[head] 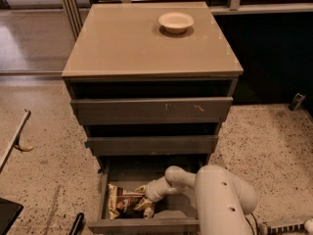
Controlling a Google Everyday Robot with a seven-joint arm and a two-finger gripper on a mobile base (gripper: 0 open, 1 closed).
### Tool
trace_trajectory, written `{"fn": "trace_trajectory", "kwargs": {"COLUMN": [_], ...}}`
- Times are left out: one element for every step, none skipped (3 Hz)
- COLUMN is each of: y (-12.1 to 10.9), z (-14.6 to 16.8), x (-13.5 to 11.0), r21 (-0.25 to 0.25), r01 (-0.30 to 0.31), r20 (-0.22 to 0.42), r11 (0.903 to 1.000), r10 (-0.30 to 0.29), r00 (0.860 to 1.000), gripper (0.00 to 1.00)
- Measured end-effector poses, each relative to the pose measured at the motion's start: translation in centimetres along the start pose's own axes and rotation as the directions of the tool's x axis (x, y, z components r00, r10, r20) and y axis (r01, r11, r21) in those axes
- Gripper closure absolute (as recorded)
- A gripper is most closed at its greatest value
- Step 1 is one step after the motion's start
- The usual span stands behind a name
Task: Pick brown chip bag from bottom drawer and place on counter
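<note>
The brown chip bag [124, 202] lies crinkled at the front left of the open bottom drawer [142, 225], the lowest of three. My gripper [146, 196] reaches down into that drawer from the right and sits at the bag's right edge, touching or nearly touching it. My white arm [220, 199] covers the drawer's right side. The beige counter [132, 43] tops the cabinet above.
A white bowl [176, 21] stands on the counter near its back right. The two upper drawers [151, 111] are slightly pulled out and overhang the bottom one. Speckled floor surrounds the cabinet, with a dark object [9, 217] at the lower left.
</note>
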State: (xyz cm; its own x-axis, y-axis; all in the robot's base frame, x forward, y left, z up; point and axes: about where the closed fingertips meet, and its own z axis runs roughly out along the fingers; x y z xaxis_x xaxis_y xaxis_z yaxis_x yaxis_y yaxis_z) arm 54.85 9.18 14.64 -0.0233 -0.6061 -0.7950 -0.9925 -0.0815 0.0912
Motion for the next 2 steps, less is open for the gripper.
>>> {"fn": "trace_trajectory", "kwargs": {"y": [-0.3,-1.1], "z": [-2.0,-6.4], "x": [-0.4,-1.4], "r21": [0.036,0.098], "r01": [0.019,0.058], "r20": [0.025,0.034], "r11": [0.9991,0.9935], "r10": [-0.02,-0.062], "r00": [0.999,0.998], "gripper": [0.89,1.0]}}
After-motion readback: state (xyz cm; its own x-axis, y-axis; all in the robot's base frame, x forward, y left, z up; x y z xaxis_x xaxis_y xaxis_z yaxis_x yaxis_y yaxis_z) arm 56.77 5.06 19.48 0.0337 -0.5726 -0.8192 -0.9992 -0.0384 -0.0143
